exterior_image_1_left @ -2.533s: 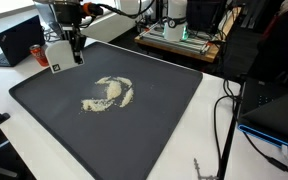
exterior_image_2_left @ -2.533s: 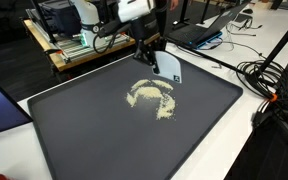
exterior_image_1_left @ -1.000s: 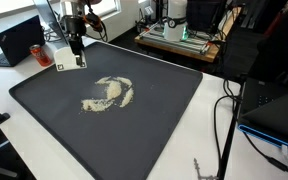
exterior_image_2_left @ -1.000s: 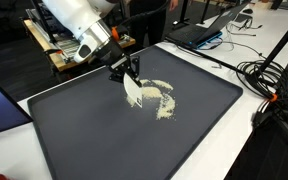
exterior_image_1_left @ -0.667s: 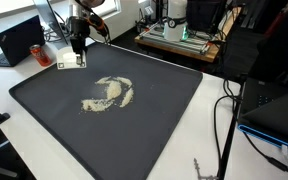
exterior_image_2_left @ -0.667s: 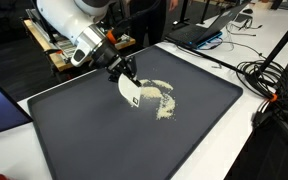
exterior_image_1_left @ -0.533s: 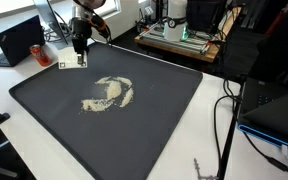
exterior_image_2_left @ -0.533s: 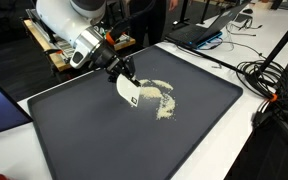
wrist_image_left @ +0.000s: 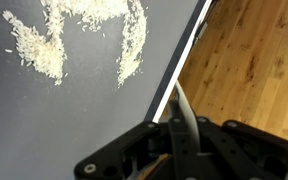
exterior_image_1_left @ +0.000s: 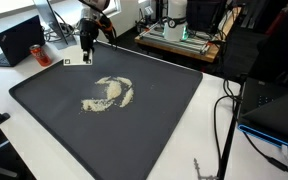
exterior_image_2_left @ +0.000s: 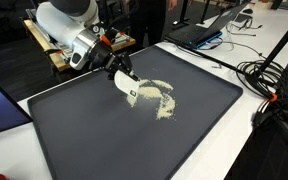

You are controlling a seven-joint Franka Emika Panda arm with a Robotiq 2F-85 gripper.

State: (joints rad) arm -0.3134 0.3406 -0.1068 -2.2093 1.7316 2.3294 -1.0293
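My gripper (exterior_image_1_left: 87, 44) (exterior_image_2_left: 118, 66) (wrist_image_left: 183, 150) is shut on a thin white card (exterior_image_2_left: 125, 86), which hangs below the fingers. In the wrist view the card (wrist_image_left: 185, 116) shows edge-on, over the pale rim of the dark mat (wrist_image_left: 64, 120). A curled pile of pale grains (exterior_image_1_left: 109, 92) (exterior_image_2_left: 156, 97) (wrist_image_left: 84, 30) lies on the mat (exterior_image_1_left: 134, 130) (exterior_image_2_left: 104, 140). The card is just beside the pile in an exterior view; whether it touches the grains or the mat I cannot tell.
Beyond the mat's edge lies a wooden surface (wrist_image_left: 249, 70). A laptop (exterior_image_1_left: 14, 40) and a red can (exterior_image_1_left: 39, 53) sit at one corner. A wooden cart with equipment (exterior_image_1_left: 179, 35) stands behind. Cables (exterior_image_2_left: 274, 80) trail over the white table beside another laptop (exterior_image_2_left: 199, 30).
The gripper has carried the card along the mat's far edge and turned. The grain pile looks unchanged.
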